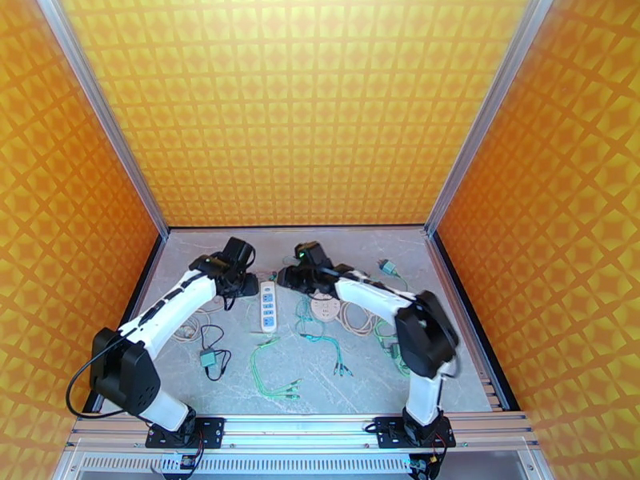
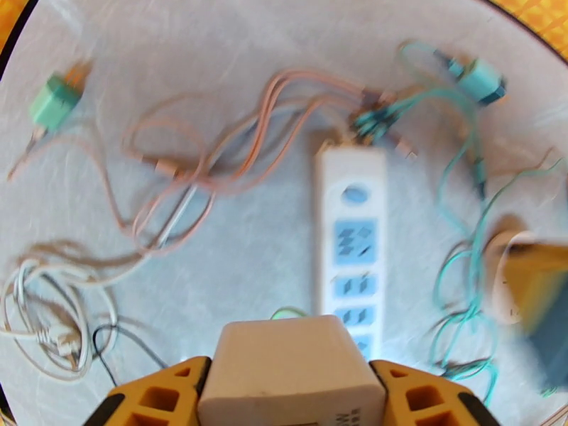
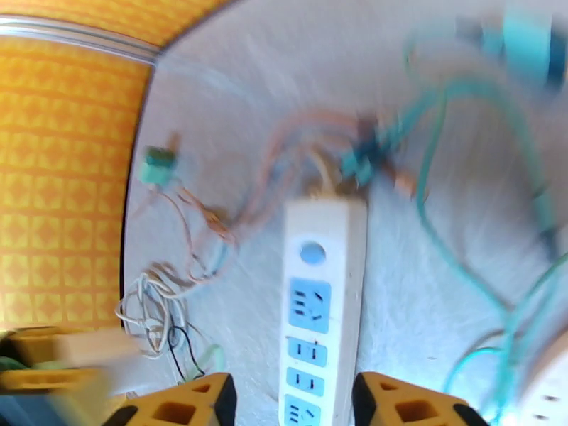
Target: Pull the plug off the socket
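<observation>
Top view: left claw just left of power strip on desk; right claw just right of it.

Left wrist: left claw clamped on white plug, pinching its flat sides. Plug likely light, rigid, smooth plastic; best held squarely on broad faces, otherwise may slip.

Right wrist: right claw spread, fingers astride strip, gripping nothing. Plug off to left, seemingly clear of sockets.

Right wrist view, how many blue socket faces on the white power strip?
4, down the long white plastic power strip: one large face under the round blue button, two smaller below it, then another large one cut off by the frame's bottom edge; more may lie beyond the frame.
</observation>
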